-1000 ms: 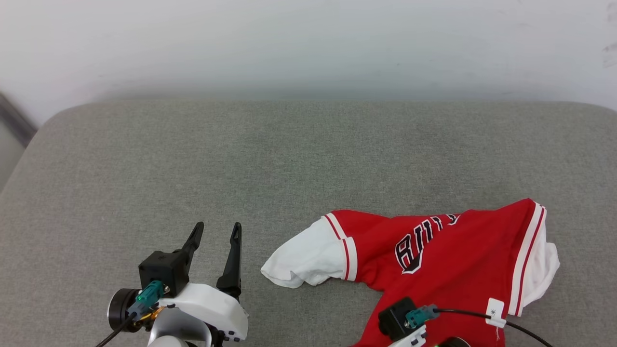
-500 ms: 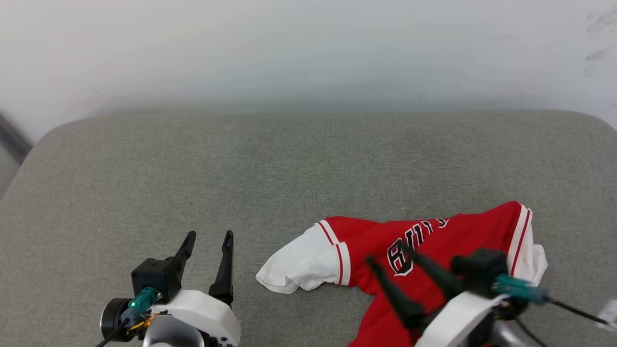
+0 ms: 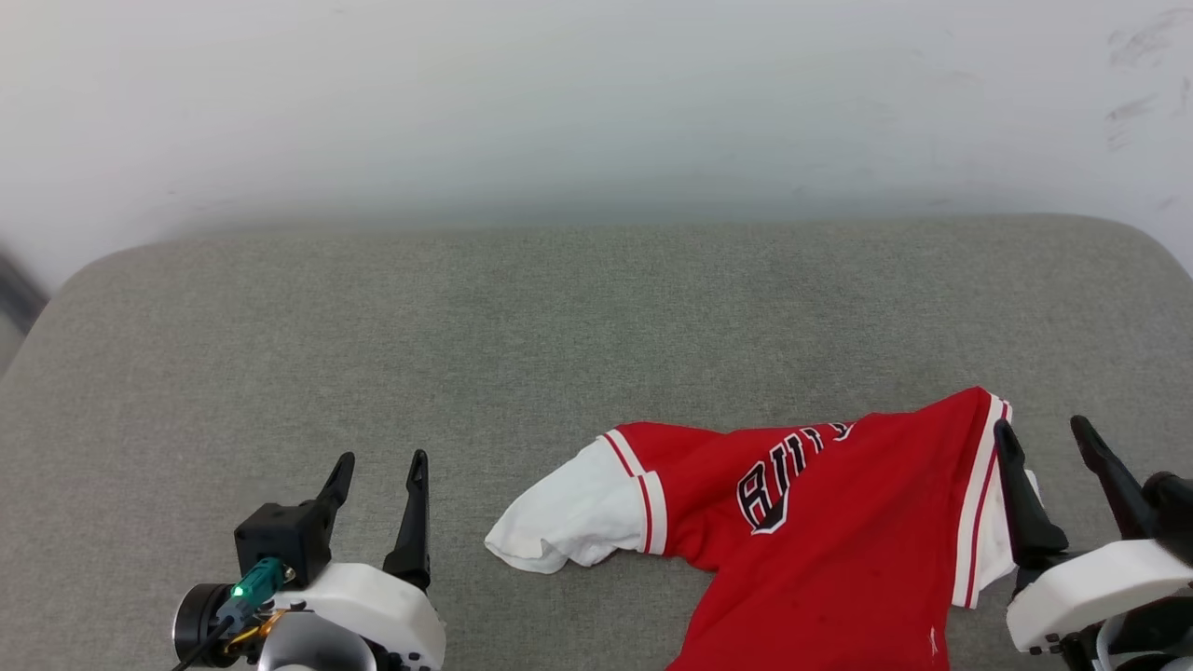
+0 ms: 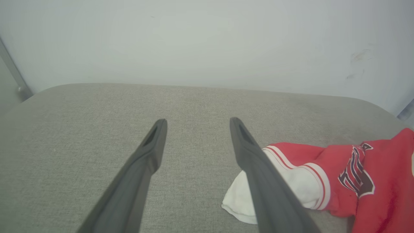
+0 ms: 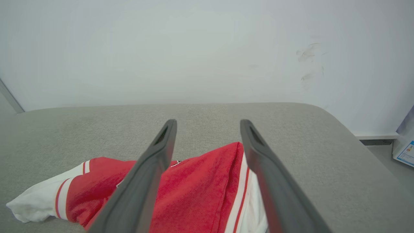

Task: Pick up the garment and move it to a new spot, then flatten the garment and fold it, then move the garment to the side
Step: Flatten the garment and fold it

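The garment [image 3: 839,540], a red jersey with white sleeves, striped trim and black lettering, lies crumpled on the grey cushion at the lower right, one white sleeve [image 3: 559,513] pointing left. My right gripper [image 3: 1042,436] stands open at the jersey's right edge, its left finger over the trim, holding nothing. In the right wrist view the garment [image 5: 200,194] lies beneath the open right gripper [image 5: 208,124]. My left gripper [image 3: 380,463] is open over bare cushion to the left of the sleeve. The left wrist view has the garment [image 4: 343,174] just right of the open left gripper [image 4: 198,122].
The grey fabric cushion [image 3: 466,335] spreads wide behind and to the left of the jersey, ending at a pale wall [image 3: 596,93]. Its right edge drops to the floor, where a box corner [image 5: 406,149] shows.
My right gripper opened, let go of the garment and rose from the near edge to the jersey's right side. The head camera shifted slightly; the left gripper stayed open.
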